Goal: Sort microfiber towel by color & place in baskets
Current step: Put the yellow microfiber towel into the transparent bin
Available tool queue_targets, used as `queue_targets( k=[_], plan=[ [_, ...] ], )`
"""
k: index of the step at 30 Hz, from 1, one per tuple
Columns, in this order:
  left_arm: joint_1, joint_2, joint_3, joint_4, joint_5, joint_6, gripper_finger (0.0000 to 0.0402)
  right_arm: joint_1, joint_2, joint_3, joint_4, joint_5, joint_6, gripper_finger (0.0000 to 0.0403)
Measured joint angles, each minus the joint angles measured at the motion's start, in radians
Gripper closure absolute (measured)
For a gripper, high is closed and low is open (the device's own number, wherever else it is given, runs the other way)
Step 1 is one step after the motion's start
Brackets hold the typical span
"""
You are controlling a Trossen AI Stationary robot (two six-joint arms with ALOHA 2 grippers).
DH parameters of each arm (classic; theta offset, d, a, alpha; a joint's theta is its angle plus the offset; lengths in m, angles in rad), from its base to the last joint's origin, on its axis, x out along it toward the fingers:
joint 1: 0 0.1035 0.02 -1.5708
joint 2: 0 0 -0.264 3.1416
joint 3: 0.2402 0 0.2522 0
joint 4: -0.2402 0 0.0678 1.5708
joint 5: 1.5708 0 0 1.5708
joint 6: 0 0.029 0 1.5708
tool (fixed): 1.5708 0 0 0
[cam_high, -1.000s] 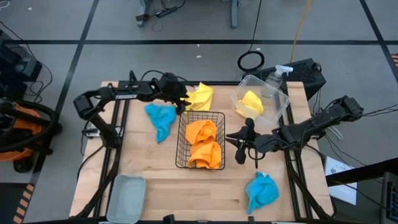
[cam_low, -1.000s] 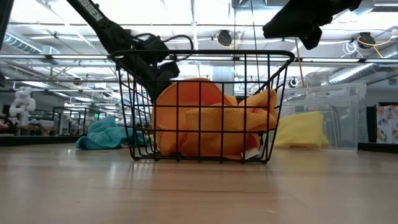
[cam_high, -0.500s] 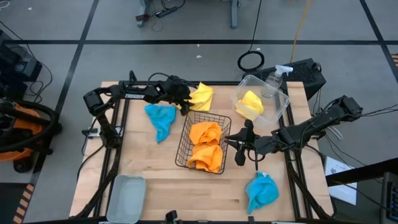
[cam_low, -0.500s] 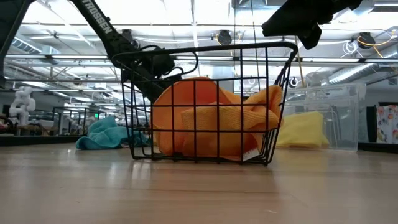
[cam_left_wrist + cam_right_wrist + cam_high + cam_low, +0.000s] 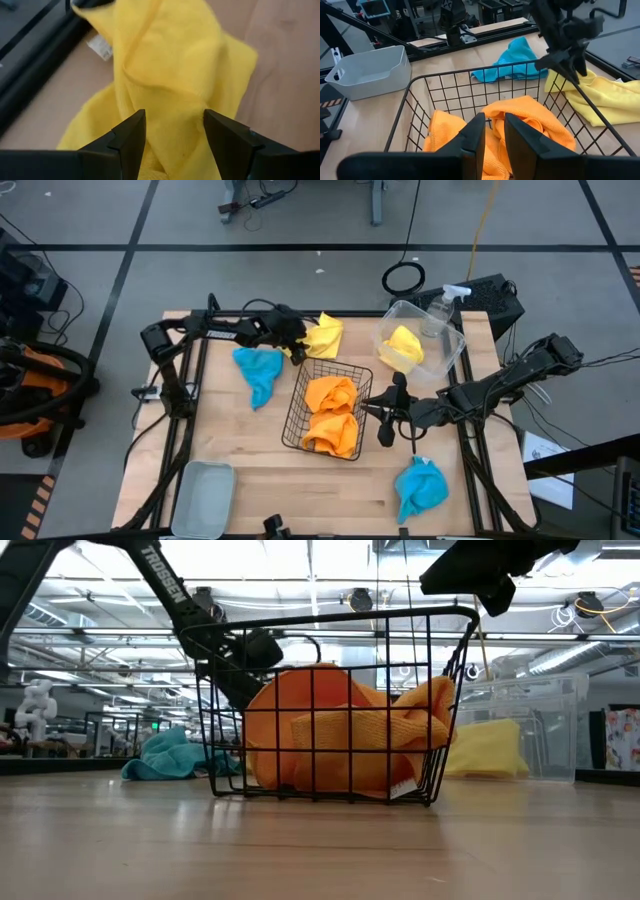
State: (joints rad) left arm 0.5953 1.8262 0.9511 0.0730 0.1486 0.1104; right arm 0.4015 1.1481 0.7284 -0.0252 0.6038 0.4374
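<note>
A loose yellow towel (image 5: pixel 324 335) lies on the table at its far edge, just behind the black wire basket (image 5: pixel 325 408) and well apart from the clear tub (image 5: pixel 421 338), where the other yellow towel (image 5: pixel 404 346) is already lodged. The left gripper (image 5: pixel 296 342) is held right at this loose cloth; in the left wrist view the fingers (image 5: pixel 127 142) are seen parted, with yellow folds (image 5: pixel 170 85) lying between and beyond them, and nothing is yet clamped. The step in hand is judged to be the pick-up of the second yellow towel. A closing of the fingers on a fold is called for next, then a lift and a carry across to the tub.

Both orange towels (image 5: pixel 330 412) are piled in the wire basket. One teal towel (image 5: pixel 258 370) lies beside the basket on the left arm's side, the other (image 5: pixel 420 486) near the front by the right arm; the grey tray (image 5: pixel 203 498) sits at the front corner, unfilled. The right gripper (image 5: pixel 388 415) is held over the basket's rim, fingers nearly together and holding nothing.
</note>
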Motion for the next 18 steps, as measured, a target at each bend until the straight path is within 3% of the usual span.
queue_targets(
  k=[5, 13, 18],
  plan=[
    [-0.003, 0.034, 0.0, 0.013, -0.038, 0.002, 0.0225, 0.001, 0.0, 0.0, 0.0, -0.002, -0.004, 0.0339],
    [-0.003, 0.033, 0.002, 0.027, -0.042, -0.002, 0.0388, 0.001, 0.0, 0.0, 0.0, -0.002, -0.004, 0.0339],
    [-0.011, 0.032, 0.002, 0.015, -0.045, -0.024, 0.0396, 0.001, 0.0, 0.0, 0.0, -0.002, -0.004, 0.0339]
  ],
)
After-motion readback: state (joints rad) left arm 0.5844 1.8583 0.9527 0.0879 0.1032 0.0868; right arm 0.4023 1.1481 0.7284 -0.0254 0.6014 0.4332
